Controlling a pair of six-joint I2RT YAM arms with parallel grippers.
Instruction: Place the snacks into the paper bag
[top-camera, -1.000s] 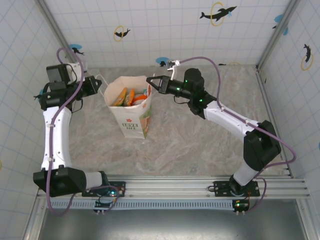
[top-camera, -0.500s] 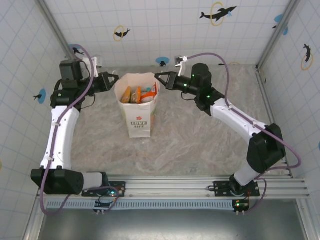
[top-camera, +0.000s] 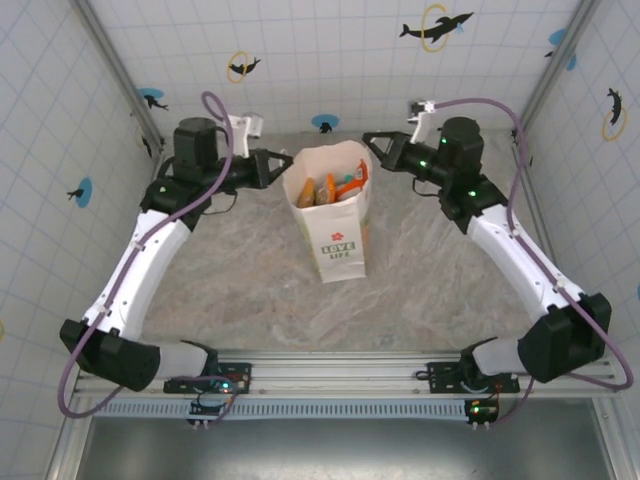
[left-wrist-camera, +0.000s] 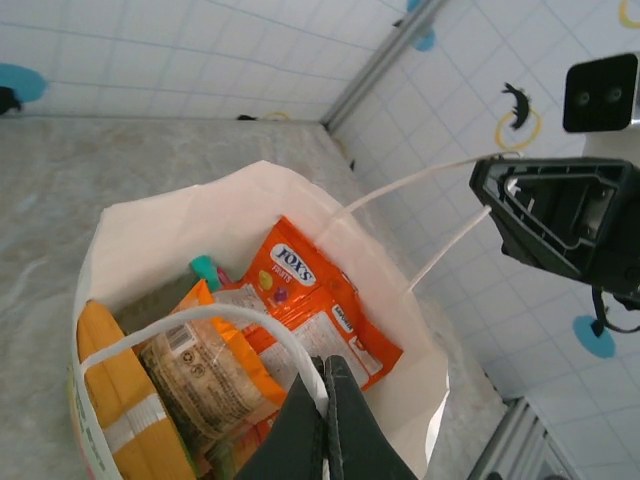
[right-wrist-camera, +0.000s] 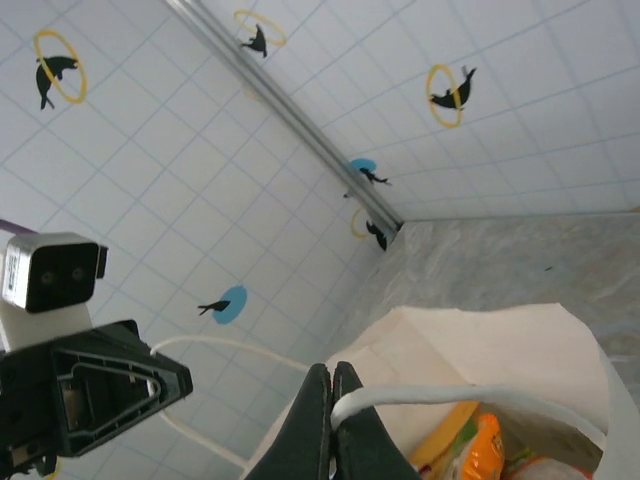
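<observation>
The cream paper bag (top-camera: 340, 235) with flower print and green lettering stands upright mid-table between my two arms. Several snacks (top-camera: 330, 188) sit inside it: a red FOX'S packet (left-wrist-camera: 310, 300), an orange packet (left-wrist-camera: 110, 400) and a teal corner (left-wrist-camera: 204, 268). My left gripper (top-camera: 283, 165) is at the bag's left rim, shut on one thin white loop handle (left-wrist-camera: 230, 320). At the right rim my right gripper (top-camera: 368, 140) is shut on the other handle (right-wrist-camera: 450, 400). I cannot tell whether the bag's base touches the table.
The marbled tabletop (top-camera: 230, 290) is bounded by tiled walls with dolphin stickers on the left, back and right. Metal corner posts (top-camera: 110, 60) rise at the back corners. A rail (top-camera: 400, 375) with both arm bases runs along the near edge.
Both arms have carried the bag to the right by its handles, from left of centre to about the middle of the table. Both grips stayed shut.
</observation>
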